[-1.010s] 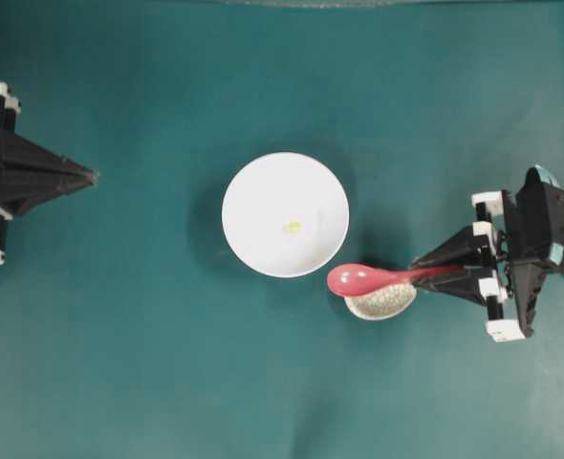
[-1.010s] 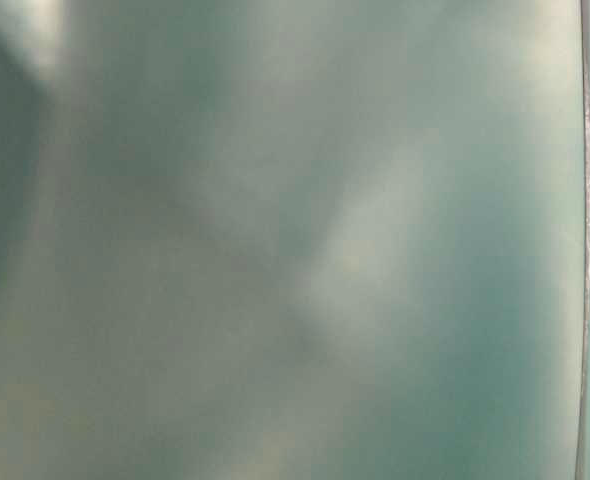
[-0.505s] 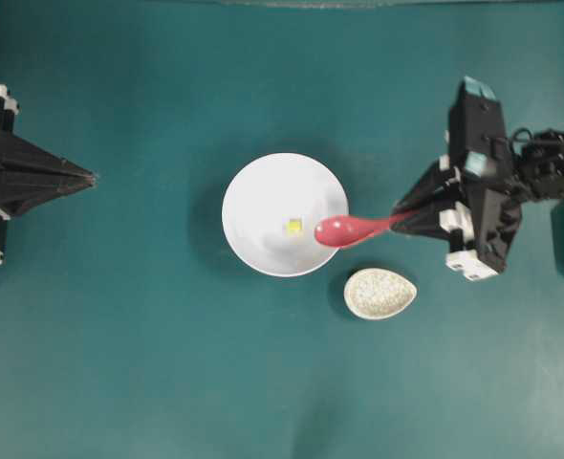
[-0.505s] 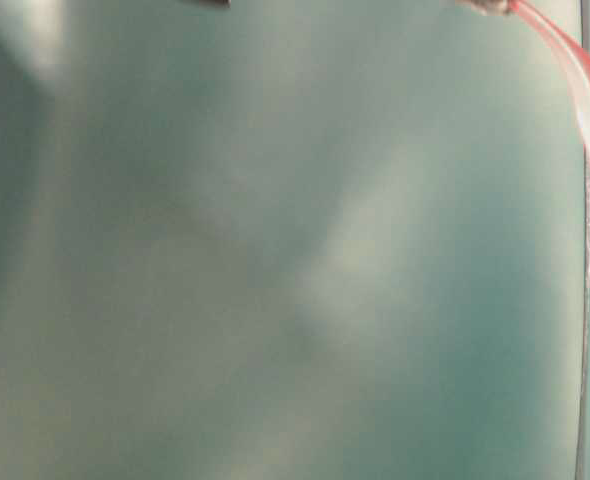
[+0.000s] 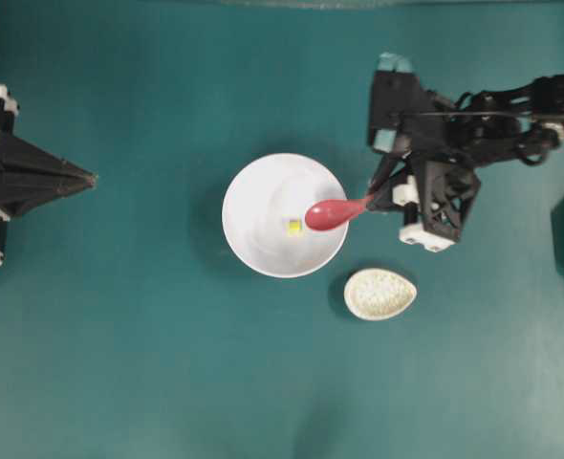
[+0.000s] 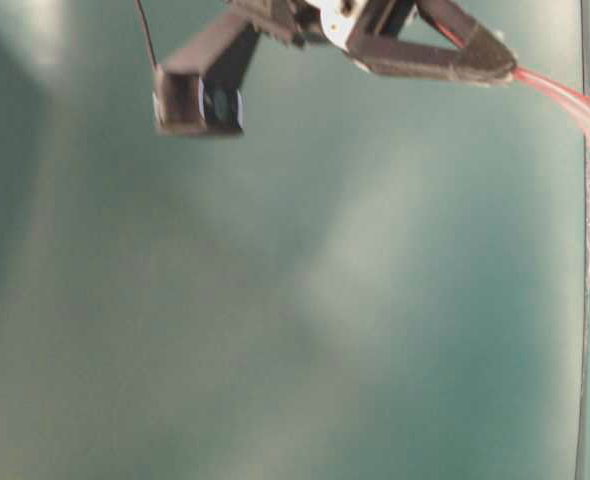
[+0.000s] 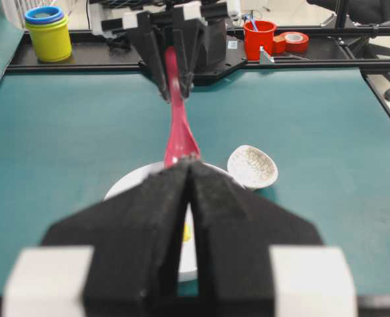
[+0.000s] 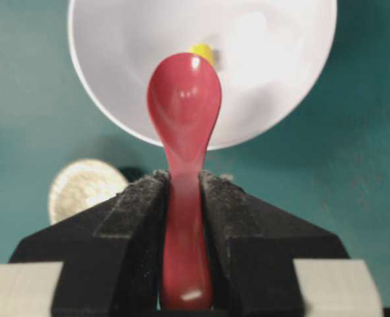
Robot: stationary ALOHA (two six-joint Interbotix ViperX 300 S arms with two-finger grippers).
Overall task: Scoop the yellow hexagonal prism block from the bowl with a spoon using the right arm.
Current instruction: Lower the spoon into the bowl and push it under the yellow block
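1. Right tool (image 8: 182, 191) is clenched on the spoon (image 5: 332, 212), gripping the handle near its middle, so the scoop sticks well out ahead of the fingers and can reach into the bowl (image 5: 253, 244) while the tool itself stays outside the rim.
2. Seen from overhead, the scoop hangs over the right part of the bowl, with the handle running right to the tool just outside the rim.
3. Sitting near the bowl's middle is the block (image 5: 292, 227), just left of the scoop's tip. I cannot tell from these views whether the scoop touches it; it looks slightly apart.
4. From the right wrist, the scoop faces hollow side up and lines up with the block (image 8: 202, 50), which peeks out just beyond the tip. That alignment looks deliberate: pushing on along the handle's line should slide the lip under the block.
5. Resting on the surface to the right of the bowl and nearer than it is the speckled rest (image 5: 380, 293), with nothing on it and apart from the bowl.
6. Left tool (image 5: 89, 176) sits at the far left of the surface, well apart from the bowl, fingers pressed together on nothing; it plays no part here and stays out of the way.
7. My judgement: the approach is done and the scooping itself is not. The block is tiny and could skid up the smooth wall, so a low, shallow entry seems wise.
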